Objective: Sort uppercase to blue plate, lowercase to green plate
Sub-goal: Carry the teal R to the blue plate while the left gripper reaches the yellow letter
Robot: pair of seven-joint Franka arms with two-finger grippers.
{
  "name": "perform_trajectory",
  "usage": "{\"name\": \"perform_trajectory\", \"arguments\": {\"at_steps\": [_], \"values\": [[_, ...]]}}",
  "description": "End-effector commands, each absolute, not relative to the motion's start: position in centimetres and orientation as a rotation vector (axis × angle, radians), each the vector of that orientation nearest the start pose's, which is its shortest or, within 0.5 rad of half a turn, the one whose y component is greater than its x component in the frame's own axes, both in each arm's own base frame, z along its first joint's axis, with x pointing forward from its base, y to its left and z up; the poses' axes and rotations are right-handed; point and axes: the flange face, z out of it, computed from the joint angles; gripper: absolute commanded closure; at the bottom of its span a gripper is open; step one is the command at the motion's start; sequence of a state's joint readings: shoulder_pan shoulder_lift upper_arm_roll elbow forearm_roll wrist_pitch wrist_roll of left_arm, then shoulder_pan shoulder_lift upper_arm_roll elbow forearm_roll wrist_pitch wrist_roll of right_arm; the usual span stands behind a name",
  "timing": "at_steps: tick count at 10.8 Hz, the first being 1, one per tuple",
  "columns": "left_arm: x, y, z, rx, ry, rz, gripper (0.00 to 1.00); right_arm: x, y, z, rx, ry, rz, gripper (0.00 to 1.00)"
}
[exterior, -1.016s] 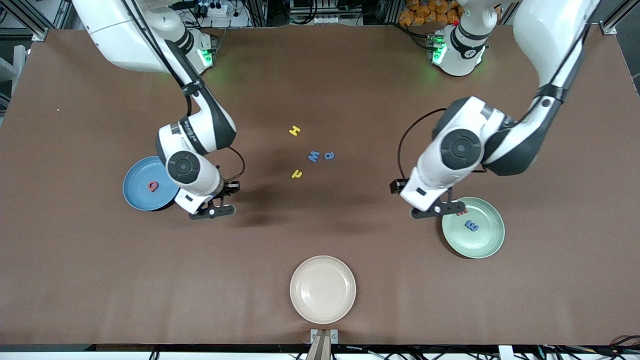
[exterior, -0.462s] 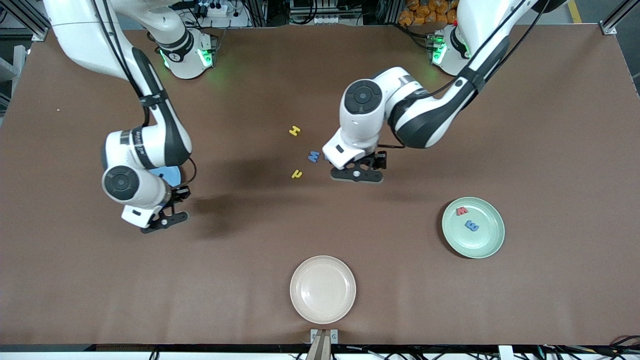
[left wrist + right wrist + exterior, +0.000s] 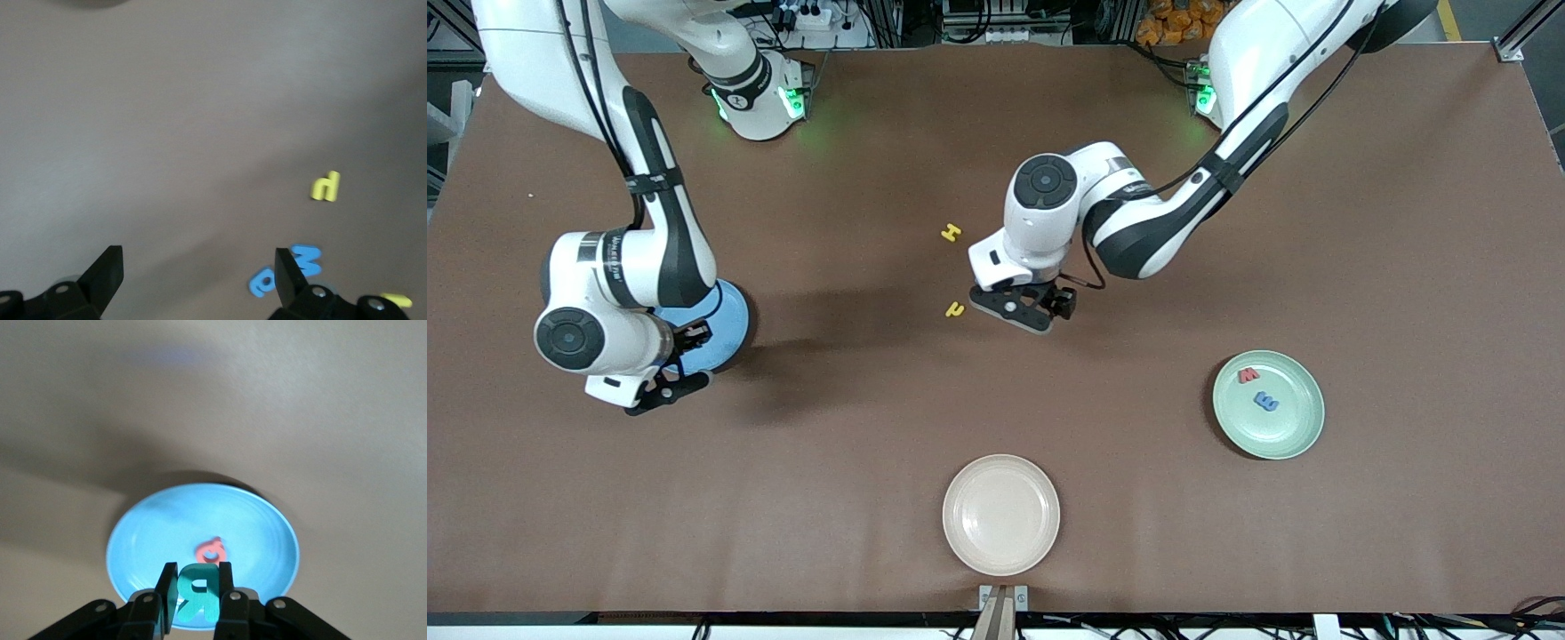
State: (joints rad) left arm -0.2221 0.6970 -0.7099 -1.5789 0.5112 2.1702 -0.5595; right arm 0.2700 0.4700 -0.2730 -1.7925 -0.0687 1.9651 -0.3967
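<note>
- Three plates sit on the table [image 3: 1405,222]: a blue plate [image 3: 729,320] toward the right arm's end, a green plate [image 3: 1294,436] toward the left arm's end, a cream plate [image 3: 1000,514] at the edge nearest the front camera.
- One red Q [image 3: 212,551] lies in the blue plate.
- Two letters lie in the green plate: a red w [image 3: 1248,375] and a blue e [image 3: 1265,402].
- Two yellow letters show mid-table: H [image 3: 951,233] and h [image 3: 955,309].
- Two blue letters, W [image 3: 305,260] and a [image 3: 262,283], lie beneath the left gripper [image 3: 1021,311], whose fingers are spread apart and empty.
- One teal R [image 3: 195,591] is clamped in the right gripper [image 3: 197,593] over the blue plate.
</note>
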Motion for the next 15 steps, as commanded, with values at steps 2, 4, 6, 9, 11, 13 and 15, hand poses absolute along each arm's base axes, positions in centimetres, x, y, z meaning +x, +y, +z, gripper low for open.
{"name": "perform_trajectory", "arguments": {"at_steps": [2, 4, 6, 9, 11, 13, 15], "values": [[47.3, -54.0, 29.8, -3.042, 0.967, -0.179, 0.0, 60.3, -3.9, 26.5, -3.1, -0.729, 0.578, 0.79], [45.5, -56.4, 28.1, -3.027, 0.912, -0.187, 0.0, 59.1, -5.5, 24.5, -3.097, -0.736, 0.574, 0.79], [45.1, -58.4, 26.6, -3.041, 0.857, -0.197, 0.0, 57.9, -5.9, 22.6, -3.103, -0.742, 0.551, 0.79], [46.0, -59.4, 24.9, -3.087, 0.808, -0.192, 0.0, 57.5, -6.3, 21.3, -3.109, -0.744, 0.546, 0.78], [46.2, -59.5, 24.3, -3.136, 0.674, -0.174, 0.05, 56.7, -6.8, 20.3, -3.104, -0.737, 0.56, 0.77], [45.6, -59.9, 23.4, -3.126, 0.684, -0.164, 0.12, 55.7, -7.0, 18.9, -3.102, -0.737, 0.563, 0.77], [45.4, -60.7, 22.5, -3.135, 0.667, -0.154, 0.16, 55.4, -7.2, 18.5, -3.103, -0.733, 0.563, 0.73]]}}
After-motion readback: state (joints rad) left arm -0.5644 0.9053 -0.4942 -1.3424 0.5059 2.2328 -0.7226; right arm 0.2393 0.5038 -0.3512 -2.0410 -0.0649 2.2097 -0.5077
